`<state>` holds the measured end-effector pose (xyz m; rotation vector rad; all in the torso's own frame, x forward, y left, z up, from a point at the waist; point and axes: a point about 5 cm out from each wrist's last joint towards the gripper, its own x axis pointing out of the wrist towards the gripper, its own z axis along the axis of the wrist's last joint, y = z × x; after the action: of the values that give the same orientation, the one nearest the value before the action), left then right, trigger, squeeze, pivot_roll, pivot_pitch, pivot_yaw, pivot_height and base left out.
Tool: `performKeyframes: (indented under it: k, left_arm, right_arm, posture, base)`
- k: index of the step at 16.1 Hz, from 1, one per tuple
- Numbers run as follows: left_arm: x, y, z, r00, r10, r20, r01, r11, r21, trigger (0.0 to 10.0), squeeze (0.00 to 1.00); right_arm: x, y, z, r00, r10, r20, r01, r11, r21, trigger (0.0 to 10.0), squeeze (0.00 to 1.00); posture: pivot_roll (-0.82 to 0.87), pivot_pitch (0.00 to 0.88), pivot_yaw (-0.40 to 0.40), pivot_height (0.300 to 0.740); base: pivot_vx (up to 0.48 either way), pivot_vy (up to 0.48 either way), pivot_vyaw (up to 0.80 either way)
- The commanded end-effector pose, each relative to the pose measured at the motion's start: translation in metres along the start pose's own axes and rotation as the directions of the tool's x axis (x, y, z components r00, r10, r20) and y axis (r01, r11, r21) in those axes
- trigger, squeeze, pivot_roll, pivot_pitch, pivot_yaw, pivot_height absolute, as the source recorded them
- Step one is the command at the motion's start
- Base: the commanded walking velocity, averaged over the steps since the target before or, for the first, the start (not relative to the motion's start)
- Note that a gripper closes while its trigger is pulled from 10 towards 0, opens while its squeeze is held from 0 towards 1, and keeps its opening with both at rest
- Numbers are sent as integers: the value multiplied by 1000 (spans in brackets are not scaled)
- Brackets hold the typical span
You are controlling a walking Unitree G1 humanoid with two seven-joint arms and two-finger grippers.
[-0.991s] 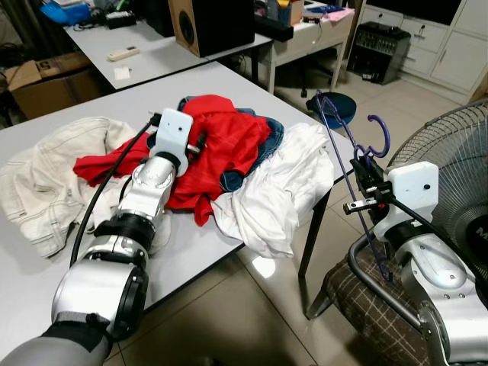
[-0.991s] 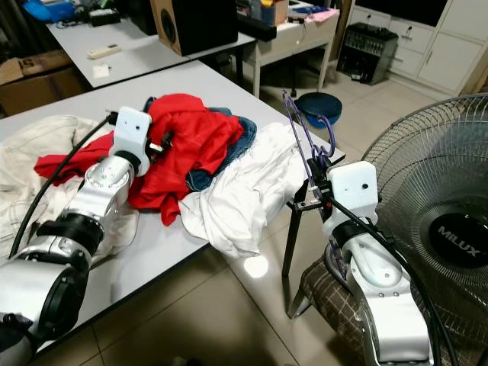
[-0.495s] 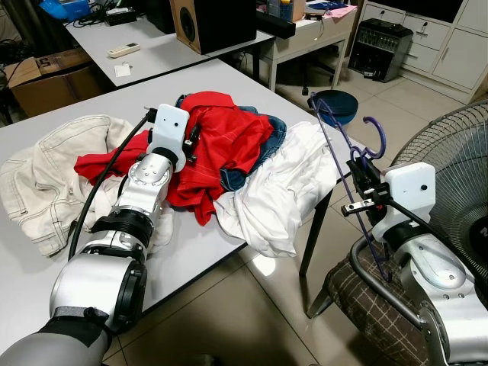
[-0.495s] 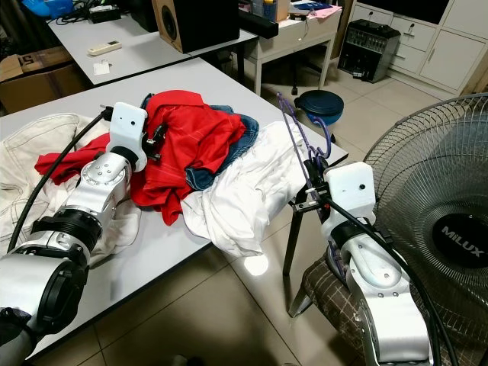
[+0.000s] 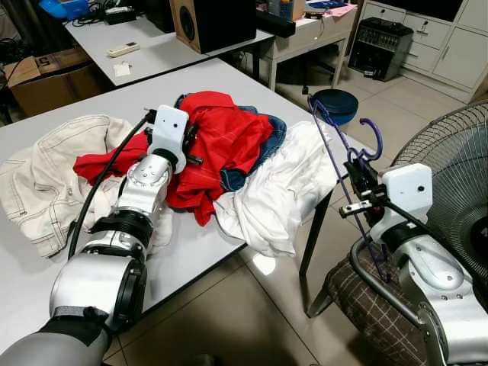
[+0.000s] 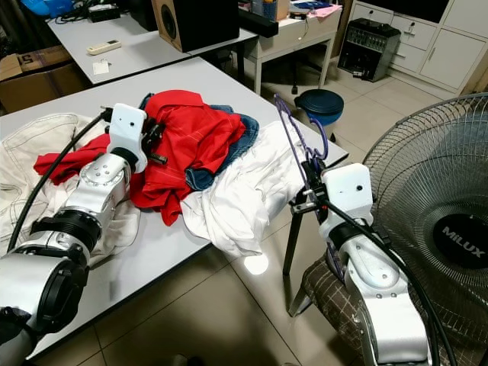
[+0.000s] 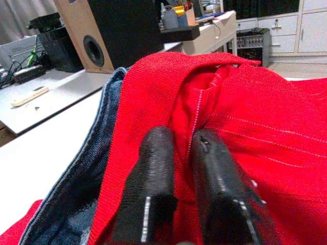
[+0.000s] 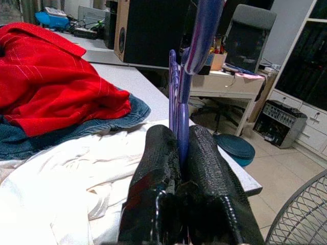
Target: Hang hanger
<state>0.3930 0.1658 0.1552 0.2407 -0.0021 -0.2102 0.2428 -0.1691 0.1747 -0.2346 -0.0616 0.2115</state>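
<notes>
While my right tool (image 5: 358,181) is clamped tight on the purple hanger (image 5: 341,156), holding it upright off the bench's corner, my left tool (image 7: 179,168) has its fingers pinched on a fold of the red shirt (image 5: 225,141) atop the heap, so I judge the garment is gripped but not yet on the hanger and nothing is hung. Around it on the grey bench (image 5: 46,305) lie a white garment (image 5: 278,191), jeans (image 5: 267,141) and beige trousers (image 5: 46,175). Beyond are a fan (image 6: 438,221), a checked chair (image 5: 362,305), a speaker (image 5: 210,23) on another desk and tiled floor (image 5: 244,320).

table (image 5: 191,252): clothes (image 5: 229,145) piled on it
chair (image 5: 366,305): right of table
fan (image 5: 457,175): behind chair
</notes>
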Motion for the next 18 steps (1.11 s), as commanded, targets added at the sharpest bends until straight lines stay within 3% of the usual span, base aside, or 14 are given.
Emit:
performKeyframes:
  k: [1, 3, 6, 9, 11, 14, 15, 17, 18]
  left_arm:
    - [2, 8, 7, 1000, 30, 8, -31, 999, 18, 0, 0]
    - [2, 10, 8, 999, 40, 11, -40, 999, 16, 0, 0]
    - [3, 10, 18, 996, 18, 84, -13, 998, -65, 0, 0]
    - [7, 25, 51, 973, 49, 224, -21, 992, -126, 0, 0]
    - [9, 49, 99, 925, 99, 366, -51, 989, -139, 0, 0]
    - [5, 75, 150, 865, 157, 476, -115, 987, -115, 0, 0]
    - [1, 83, 173, 824, 182, 537, -151, 983, -101, 0, 0]
    - [-14, 89, 220, 690, 158, 707, -133, 987, -90, 0, 0]
    - [-19, 89, 231, 645, 133, 753, -119, 990, -73, 0, 0]
  right_arm:
    - [-1, 1, 0, 1000, 8, 2, -7, 1000, -10, 10000, 0]
    - [-1, 1, 0, 1000, 7, 2, -7, 1000, -11, 10000, 0]
    - [-1, 1, 0, 1000, 6, 3, -6, 1000, -8, 10000, 0]
    - [1, 0, 0, 1000, 1, 7, -1, 1000, -4, 10000, 0]
    - [4, 0, 1, 1000, -2, 15, 2, 1000, 1, 10000, 0]
    - [11, 0, 4, 999, 7, 32, -7, 1000, -5, 10000, 0]
    - [14, -1, 6, 999, 8, 46, -7, 1000, -12, 10000, 0]
    - [15, -4, 11, 998, -4, 68, 5, 1000, -15, 10000, 0]
    - [15, -5, 11, 997, -14, 73, 15, 1000, -14, 10000, 0]
  posture:
    - [-100, 0, 81, 740]
    - [-100, 0, 81, 740]
    - [-97, 0, 80, 740]
    - [-89, 0, 78, 740]
    - [-78, 0, 74, 740]
    - [-65, 0, 69, 740]
    - [-67, 0, 74, 740]
    - [-67, 0, 80, 740]
    - [-66, 0, 81, 740]
  base:
    - [0, 0, 0]
    - [0, 0, 0]
    - [0, 0, 0]
    - [0, 0, 0]
    - [0, 0, 0]
    - [0, 0, 0]
    - [0, 0, 0]
    - [0, 0, 0]
    - [0, 0, 0]
